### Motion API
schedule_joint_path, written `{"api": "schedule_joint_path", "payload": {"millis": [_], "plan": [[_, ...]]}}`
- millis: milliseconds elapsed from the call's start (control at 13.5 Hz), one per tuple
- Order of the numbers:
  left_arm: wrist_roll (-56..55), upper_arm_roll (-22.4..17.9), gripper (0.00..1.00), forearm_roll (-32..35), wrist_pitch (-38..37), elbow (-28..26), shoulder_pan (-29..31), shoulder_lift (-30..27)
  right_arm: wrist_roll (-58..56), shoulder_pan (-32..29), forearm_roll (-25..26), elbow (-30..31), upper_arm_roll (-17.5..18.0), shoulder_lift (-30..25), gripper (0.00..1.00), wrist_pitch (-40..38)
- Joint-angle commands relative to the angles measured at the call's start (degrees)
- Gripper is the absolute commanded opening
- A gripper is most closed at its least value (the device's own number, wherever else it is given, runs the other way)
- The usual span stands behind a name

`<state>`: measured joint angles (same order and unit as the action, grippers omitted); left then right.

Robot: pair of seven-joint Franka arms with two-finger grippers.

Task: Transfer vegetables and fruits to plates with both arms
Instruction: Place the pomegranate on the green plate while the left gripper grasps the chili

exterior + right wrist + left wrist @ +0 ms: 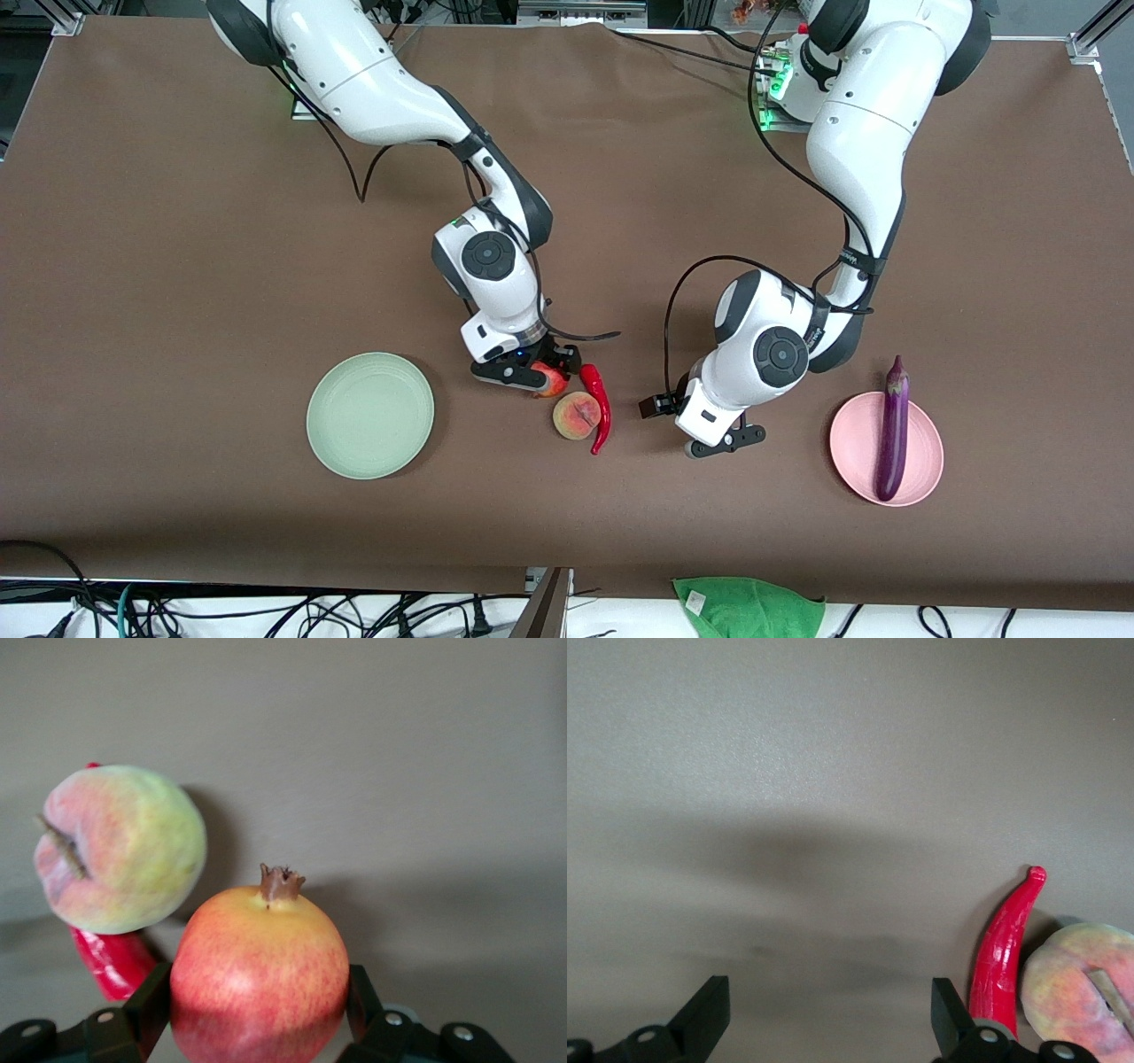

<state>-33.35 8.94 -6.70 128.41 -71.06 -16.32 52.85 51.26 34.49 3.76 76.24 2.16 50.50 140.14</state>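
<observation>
- While the right arm's black two-finger gripper (542, 376) is moving low over the brown table (177, 266), its fingers (149, 1003) are pinching the round red pomegranate (259, 979) from both sides.
- The round orange-pink peach (575, 416) is sitting just beside it, nearer the front camera, touching the curved shiny red chili pepper (600, 407).
- The left arm's black gripper (709, 443) is hovering over bare table near the chili, its fingers (707, 1014) spread wide.
- The long purple eggplant (893, 431) is lying on the pale pink plate (850, 447).
- The pale mint green plate (370, 415) is sitting toward the right arm's end.

White arms (850, 151), dark joints, black cables, seemingly black tools
</observation>
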Motion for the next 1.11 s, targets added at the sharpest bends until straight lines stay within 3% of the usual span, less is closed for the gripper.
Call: {"api": "schedule_joint_path", "payload": {"millis": [0,223,445,668,965,1039], "plan": [[-0.5,-0.2,1.0,-0.8,-0.3,-0.2,-0.5,-0.9,-6.9,-2.7,0.2,0.7,0.5,-3.9,0.08,-6.4],[-3.8,0.2,1.0,-0.7,-0.6,-1.6,-3.0,-1.9,-17.5,-7.4,-1.1,0.8,0.6,-7.9,0.08,-15.4],[-10.1,0.1,1.0,-0.1,-0.1,-2.1,-7.5,-2.1,-34.3,-14.7,-6.6,0.9,0.5,-12.0,0.08,-24.7],[-11.8,0.1,1.0,0.1,0.0,-2.7,-9.2,-2.1,-44.0,-20.8,-7.4,0.9,0.5,-13.9,0.09,-31.9],[-13.8,-0.4,1.0,0.2,3.1,-4.3,-12.7,-2.1,-47.0,-24.6,-7.2,0.9,0.4,-10.4,0.12,-27.6],[-13.8,-0.5,1.0,1.5,4.8,-4.5,-12.8,-2.1,-47.8,-25.3,-7.2,1.4,0.4,-8.1,0.21,-23.7]]}}
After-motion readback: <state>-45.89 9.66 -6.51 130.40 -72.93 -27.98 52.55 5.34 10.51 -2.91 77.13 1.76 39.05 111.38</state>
